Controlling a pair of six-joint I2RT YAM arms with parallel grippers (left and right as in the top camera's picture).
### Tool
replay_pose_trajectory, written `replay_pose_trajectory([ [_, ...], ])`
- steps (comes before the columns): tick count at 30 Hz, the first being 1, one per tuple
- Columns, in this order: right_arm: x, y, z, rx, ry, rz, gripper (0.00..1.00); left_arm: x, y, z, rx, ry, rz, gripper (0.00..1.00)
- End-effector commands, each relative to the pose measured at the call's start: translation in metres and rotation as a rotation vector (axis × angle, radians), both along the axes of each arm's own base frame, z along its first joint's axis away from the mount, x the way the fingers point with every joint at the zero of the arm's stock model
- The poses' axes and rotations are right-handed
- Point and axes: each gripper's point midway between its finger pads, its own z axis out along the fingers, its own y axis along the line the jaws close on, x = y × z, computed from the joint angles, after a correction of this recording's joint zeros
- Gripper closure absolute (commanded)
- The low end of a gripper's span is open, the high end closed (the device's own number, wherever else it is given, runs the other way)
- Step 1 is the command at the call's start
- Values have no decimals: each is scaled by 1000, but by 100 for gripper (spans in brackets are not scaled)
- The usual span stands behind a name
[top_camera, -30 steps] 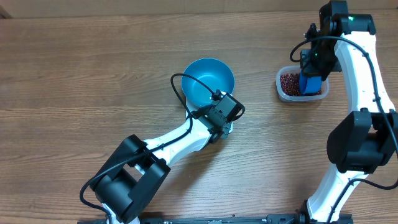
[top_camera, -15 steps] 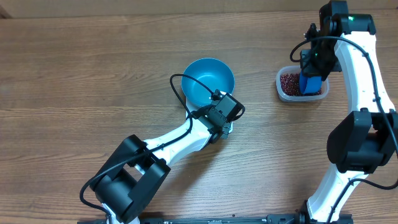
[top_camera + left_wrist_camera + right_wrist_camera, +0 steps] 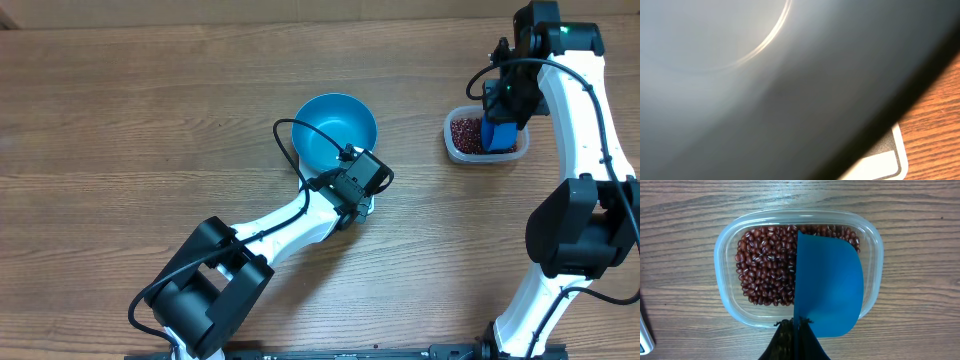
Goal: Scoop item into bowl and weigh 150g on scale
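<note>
The right gripper (image 3: 795,328) is clamped tight on the scoop (image 3: 827,285), its blade over the beans (image 3: 765,265) in the tub (image 3: 722,245). They look loose, light and prone to rolling, so it should dig in low. The left gripper (image 3: 358,178), closed, sits beside the bowl (image 3: 330,130).

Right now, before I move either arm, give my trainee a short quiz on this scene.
1. True or false: the blue bowl already holds beans.
2. The blue scoop gripped by the right end effector sits over: A) the bowl, B) the clear tub, C) neither.
3. Fill in: the white corner in the left wrist view belongs to the ____.
Key: 1 false; 2 B; 3 scale.
</note>
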Motion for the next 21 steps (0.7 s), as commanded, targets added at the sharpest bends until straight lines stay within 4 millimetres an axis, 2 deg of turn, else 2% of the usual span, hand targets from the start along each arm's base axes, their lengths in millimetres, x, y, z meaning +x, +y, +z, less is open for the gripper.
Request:
replay_pose_trajectory([
  [1,0,-1,-5,4,10,-13,96,0,16,-12,42,25,47,96],
  [7,-1,-1,-6,4,14,-13,97,1,19,-20,39,49,54,96],
  [12,-1,-1,-6,4,14,-13,96,2,12,-19,28,43,3,96],
  [18,-1,-1,-6,4,13,-13,96,5,5,-14,28,10,-5,96],
  [21,-1,-1,-6,4,13,-13,96,6,3,-5,11,-6,-7,96],
])
